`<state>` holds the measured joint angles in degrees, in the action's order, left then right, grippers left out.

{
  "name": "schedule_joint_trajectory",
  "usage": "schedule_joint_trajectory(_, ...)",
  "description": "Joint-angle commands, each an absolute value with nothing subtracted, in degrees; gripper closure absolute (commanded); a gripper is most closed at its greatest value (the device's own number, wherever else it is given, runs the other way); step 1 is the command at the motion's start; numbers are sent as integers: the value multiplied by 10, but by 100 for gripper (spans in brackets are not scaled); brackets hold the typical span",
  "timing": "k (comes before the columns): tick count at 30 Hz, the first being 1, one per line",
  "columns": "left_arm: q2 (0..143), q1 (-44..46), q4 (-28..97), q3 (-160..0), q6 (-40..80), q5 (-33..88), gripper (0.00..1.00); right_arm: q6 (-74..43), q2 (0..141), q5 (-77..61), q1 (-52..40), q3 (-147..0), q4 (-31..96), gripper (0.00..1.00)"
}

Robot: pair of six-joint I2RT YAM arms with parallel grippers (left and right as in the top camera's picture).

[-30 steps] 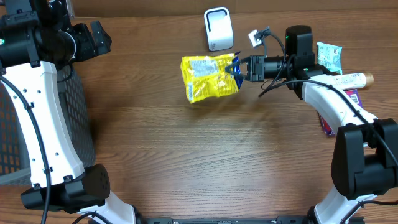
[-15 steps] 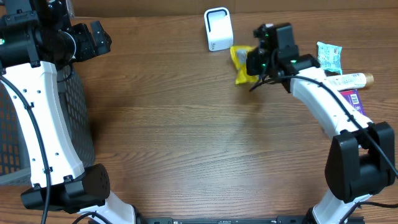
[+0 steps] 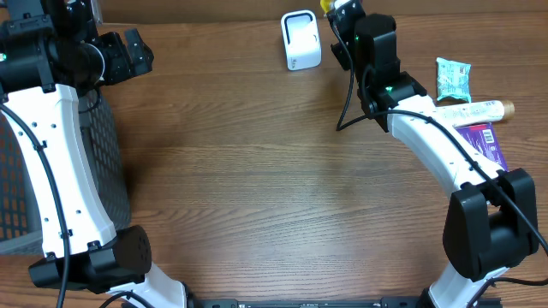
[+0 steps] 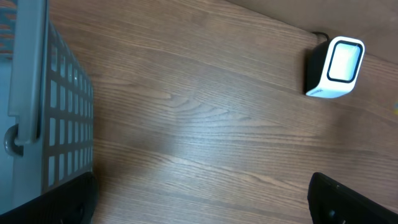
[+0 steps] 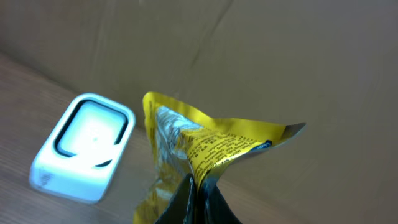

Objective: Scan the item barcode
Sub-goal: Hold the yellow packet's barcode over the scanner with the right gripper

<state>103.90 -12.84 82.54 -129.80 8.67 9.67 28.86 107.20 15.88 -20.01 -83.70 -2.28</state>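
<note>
Near the scanner, the right pincer clamps the yellow packet, its length running straight outward.

The overhead camera is looking straight down from high above, taking in the whole table. The left wrist camera is looking down at a slant across the wood, with the grey basket at its left edge and the white scanner far in its upper right. The right wrist camera is sitting very near the yellow packet, facing the brown wall, and the scanner is showing in all three views.
</note>
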Motion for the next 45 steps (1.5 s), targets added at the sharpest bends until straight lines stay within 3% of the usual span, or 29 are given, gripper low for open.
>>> schedule_joint_trajectory(1, 1038, -126, 825, -1305, 90, 101, 0, 362, 1065, 159, -203, -864, -60, 96)
schedule_joint_trajectory(10, 1038, -126, 825, -1305, 90, 101, 1, 387, 1097, 131, -207, -864, -170, 96)
schedule_joint_trajectory(26, 1038, -126, 825, -1305, 90, 101, 1, 661, 1205, 141, -262, -864, -334, 96)
schedule_joint_trajectory(45, 1038, -126, 825, -1305, 90, 101, 0, 727, 1206, 125, -262, -864, -337, 96)
